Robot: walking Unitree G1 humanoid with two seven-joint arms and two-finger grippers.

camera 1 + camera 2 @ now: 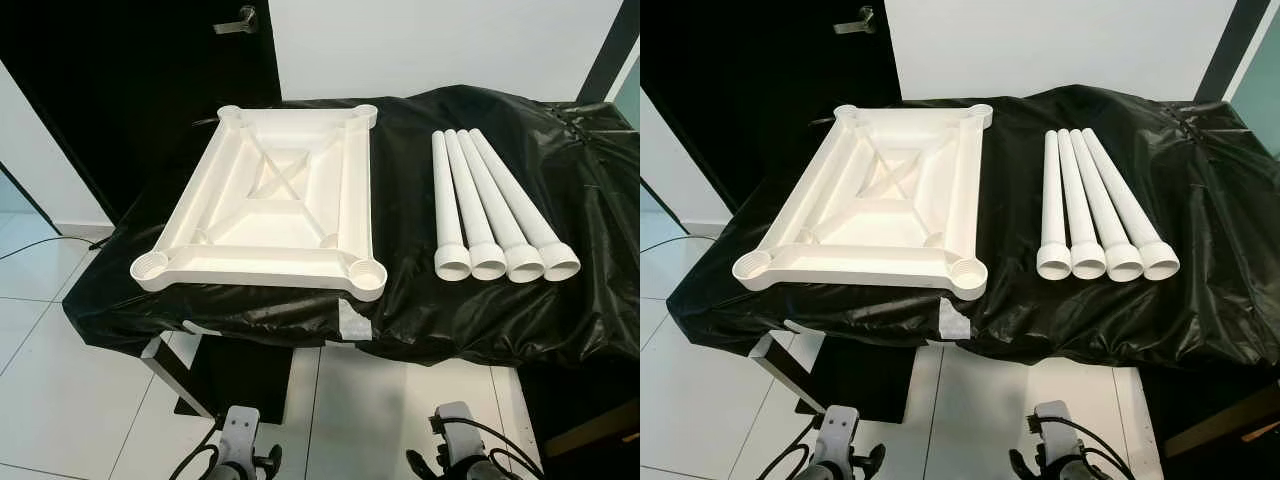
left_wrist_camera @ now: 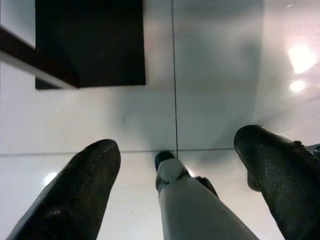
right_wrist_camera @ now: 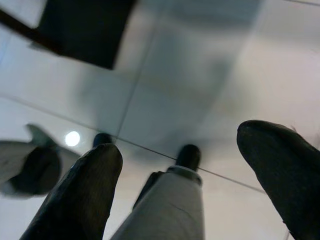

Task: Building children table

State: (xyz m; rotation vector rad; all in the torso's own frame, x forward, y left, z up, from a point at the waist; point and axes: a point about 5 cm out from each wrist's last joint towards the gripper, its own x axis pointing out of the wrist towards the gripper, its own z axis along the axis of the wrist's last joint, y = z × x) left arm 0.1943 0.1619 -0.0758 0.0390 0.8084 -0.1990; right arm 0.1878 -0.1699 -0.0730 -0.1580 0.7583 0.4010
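A white plastic tabletop (image 1: 268, 203) lies upside down on the black-covered table (image 1: 500, 320), left of its middle, with a round socket at each corner. To its right several white tube legs (image 1: 490, 205) lie side by side, wide ends toward me. Both arms hang low in front of the table, left arm (image 1: 240, 440) and right arm (image 1: 455, 430). In the wrist views my left gripper (image 2: 175, 145) and right gripper (image 3: 180, 142) are open over the floor tiles, nothing between their fingers.
A black plastic sheet drapes over the table edges. A dark door (image 1: 130, 90) with a metal handle (image 1: 237, 20) stands behind on the left, and a white wall (image 1: 440, 45) behind the table. White floor tiles (image 1: 60, 400) lie below, with a cable (image 1: 40, 245) at the left.
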